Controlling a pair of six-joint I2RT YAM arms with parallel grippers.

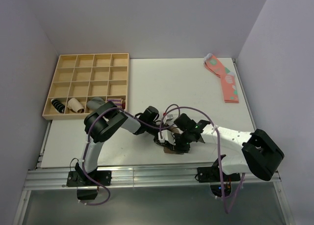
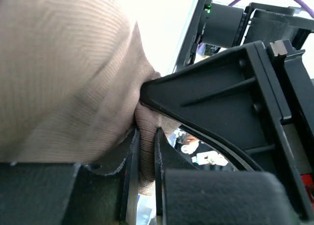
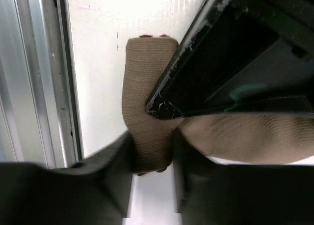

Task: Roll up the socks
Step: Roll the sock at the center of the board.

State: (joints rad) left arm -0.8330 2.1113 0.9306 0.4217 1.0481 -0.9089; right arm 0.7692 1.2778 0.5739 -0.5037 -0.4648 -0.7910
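Tan sock (image 3: 147,87) runs lengthwise down frame centre into right gripper (image 3: 152,158), fingers (image 3: 98,185) closing on its sides; left gripper (image 2: 145,156) pinches a fold tight at lower centre.

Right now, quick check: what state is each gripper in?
Left gripper: closed, pinching a fold of the tan sock.
Right gripper: closing on the same tan sock, fabric between its blurred fingers.

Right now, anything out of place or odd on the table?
Only the coral-pink sock: it lies alone at the far right corner of the table, its far end crumpled, well away from the wooden tray and from the tan sock at the near edge. Nothing looks spilled or damaged.
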